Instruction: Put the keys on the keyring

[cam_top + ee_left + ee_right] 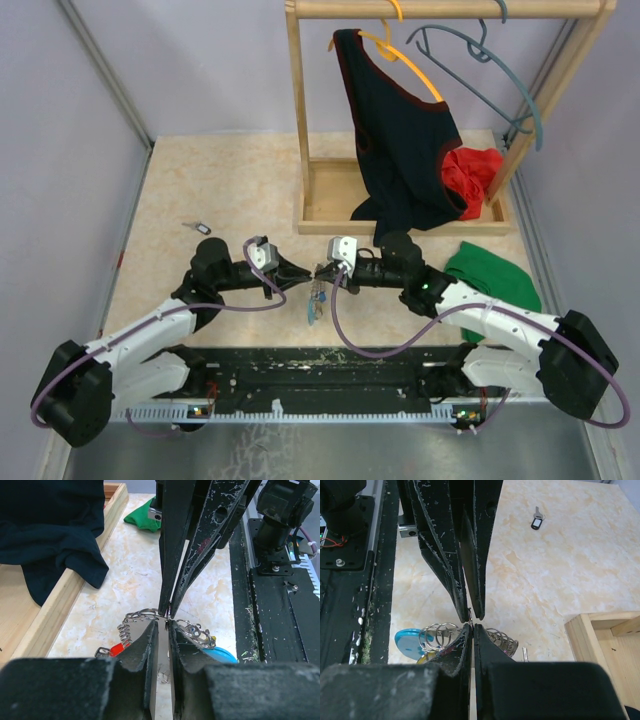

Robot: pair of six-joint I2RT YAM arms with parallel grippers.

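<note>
The two hands are meeting tip to tip above the desk [200,180], and by my reading this is the moment for prying the coil open. To do it well, each hand should be gripping a neighbouring turn of wire and easing them apart gently, without twisting. That wire is thin, and it looks ready to slip out of a sloppy pinch. Whichever hand lets go to fetch a key, the other needs a firm hold first, or the ring is dropping.

The keyring [316,300] is hanging right between the hands, well above the surface. The left hand [290,272] is pinching with its fingers drawn almost together, only a sliver of gap showing, and the grey coil is running across its tips. The right hand [322,270] is facing it, fingers pressed together at the same spot, so both are looking clamped on the wire. The light-blue section [220,655] is dangling below on one side. A red key head [116,649] is sitting among the coils on the other. One dark-headed key [198,228] is lying well apart, out beyond the left arm.
</note>
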